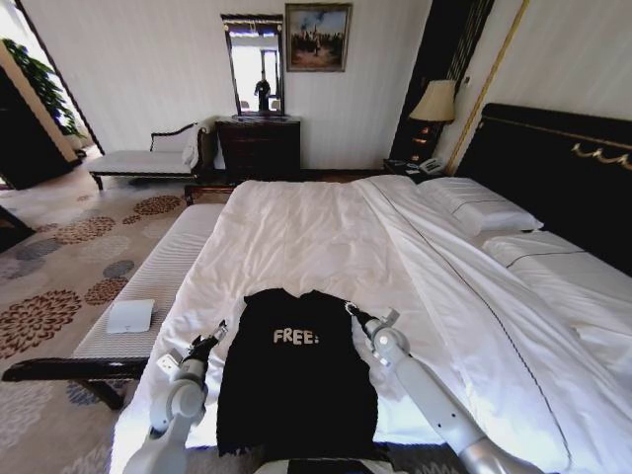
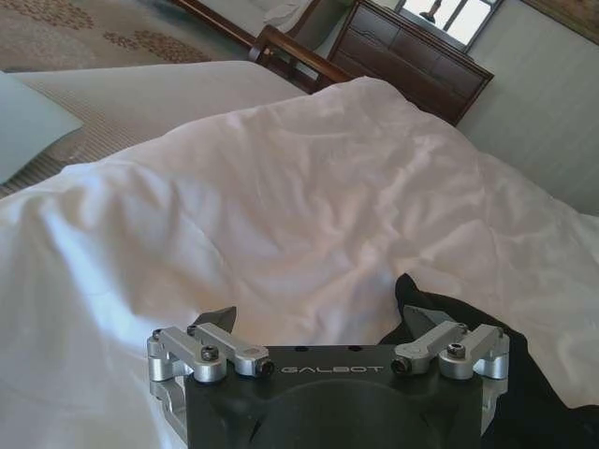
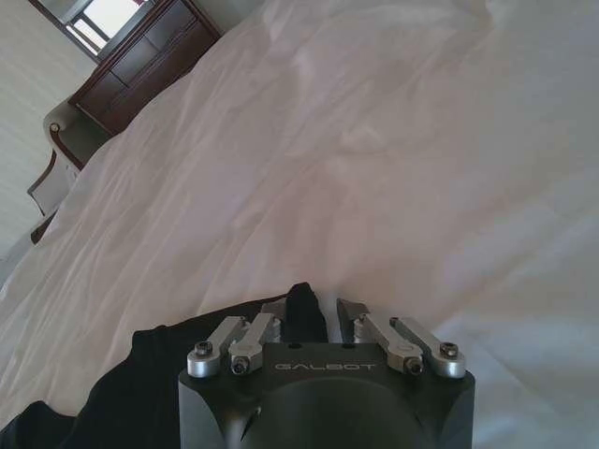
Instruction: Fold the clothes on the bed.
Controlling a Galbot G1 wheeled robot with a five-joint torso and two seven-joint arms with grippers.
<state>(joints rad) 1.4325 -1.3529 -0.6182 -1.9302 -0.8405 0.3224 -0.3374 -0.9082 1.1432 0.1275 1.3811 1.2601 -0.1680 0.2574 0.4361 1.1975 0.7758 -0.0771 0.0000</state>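
The black T-shirt (image 1: 296,380) lies flat on the bed (image 1: 326,247), near the bed's side edge, the edge closest to me. It is soft cloth, and it looks like a tall dark rectangle with its sleeves tucked in. White letters on the chest say "FREE!". Its bottom hem hangs just over the side edge.

My left gripper (image 1: 216,334) is at the shirt's top left corner. Its two metal fingers are spread apart. One finger (image 2: 426,325) sits right at the edge of the black cloth, and the other finger (image 2: 217,321) rests over the white sheet. It is not squeezing anything.

My right gripper (image 1: 354,313) is at the shirt's top right corner. In my right wrist view a small bump of black cloth (image 3: 304,313) pokes up between the fingers. One finger (image 3: 272,310) touches it, and the other finger (image 3: 349,310) stands a little off to the side, so the fingers look partly open around it.

The duvet (image 2: 309,206) is white, puffy and full of soft wrinkles. Two white pillows (image 1: 479,209) lie by the dark headboard (image 1: 553,168).

A long pale bench (image 1: 158,286) with dark wooden legs stands along the bed's left edge. A small flat white pad (image 1: 130,316) lies on it.
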